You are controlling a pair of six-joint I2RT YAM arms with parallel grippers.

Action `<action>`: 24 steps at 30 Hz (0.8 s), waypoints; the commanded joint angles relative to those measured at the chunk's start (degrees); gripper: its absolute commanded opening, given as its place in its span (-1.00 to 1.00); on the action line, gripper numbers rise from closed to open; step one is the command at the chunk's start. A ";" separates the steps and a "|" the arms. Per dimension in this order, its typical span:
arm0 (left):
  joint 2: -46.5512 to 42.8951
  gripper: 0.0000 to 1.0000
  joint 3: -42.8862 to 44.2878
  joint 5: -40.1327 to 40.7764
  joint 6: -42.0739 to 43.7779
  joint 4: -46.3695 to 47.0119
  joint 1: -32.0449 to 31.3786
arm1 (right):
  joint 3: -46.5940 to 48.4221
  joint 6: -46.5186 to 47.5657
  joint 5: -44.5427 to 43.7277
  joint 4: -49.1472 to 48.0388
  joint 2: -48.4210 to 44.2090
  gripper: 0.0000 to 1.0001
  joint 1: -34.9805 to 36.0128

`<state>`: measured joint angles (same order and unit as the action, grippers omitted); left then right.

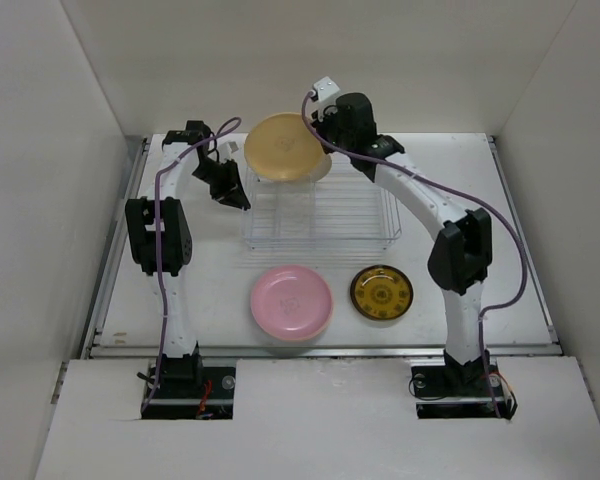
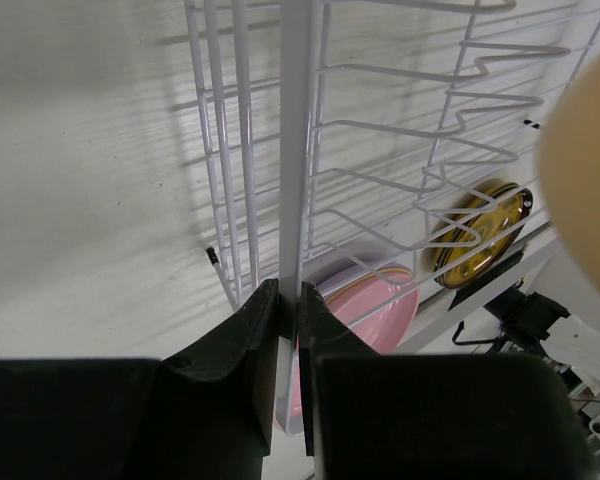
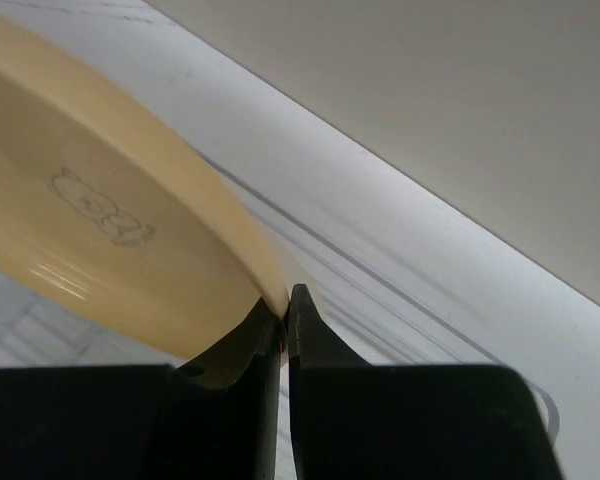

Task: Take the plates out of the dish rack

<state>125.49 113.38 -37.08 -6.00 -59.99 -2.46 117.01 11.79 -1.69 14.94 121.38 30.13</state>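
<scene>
The right end effector point(image 3: 285, 303) is pinched shut on the rim of the yellow-orange round plastic plate point(image 1: 280, 148), and the coming move turns on that grip. From the fingertips, the plate spreads away to the left and slightly toward the near edge of the tabletop point(image 1: 460, 185). The grip therefore sits on the plate's right edge, with the whole disc hanging out to one side of it. A round plate has no long axis. What counts is its tilt: in the top view its broad face leans toward the near edge, and it is held up over the far side of the silver wire dish rack point(image 1: 360, 215).

The rack stands in the middle of the tabletop's far half. The left end effector point(image 2: 288, 300) is closed on the white metal bar at the rack's left side, apparently bracing it, so the right arm alone carries the plate.

A pink round plate point(image 1: 291, 302) and a dark brown-gold patterned plate point(image 1: 381, 293) lie flat, side by side but apart, between the rack and the near edge. The set-down spot probably lies there too, which means bringing the plate over the rack toward the near edge and laying it level. With only an edge pinch, the plate could swing or slip during the carry.
</scene>
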 commanded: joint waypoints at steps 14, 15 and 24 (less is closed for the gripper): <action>2.04 -1.00 -1.94 0.52 -2.61 1.71 -0.88 | -13.37 -3.26 30.66 23.28 -21.97 -1.00 3.95; 2.04 -1.00 -1.94 0.52 -2.61 1.71 -0.88 | -17.22 -3.27 31.48 26.08 -21.98 -1.00 4.93; 2.04 -1.00 -1.94 -0.01 -2.09 1.71 -0.88 | -27.70 -3.35 27.53 34.73 -14.33 -1.00 14.34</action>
<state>125.49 113.25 -37.80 -6.48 -59.68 -2.48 91.18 9.26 24.40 47.00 108.51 44.34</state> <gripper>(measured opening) 0.072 0.078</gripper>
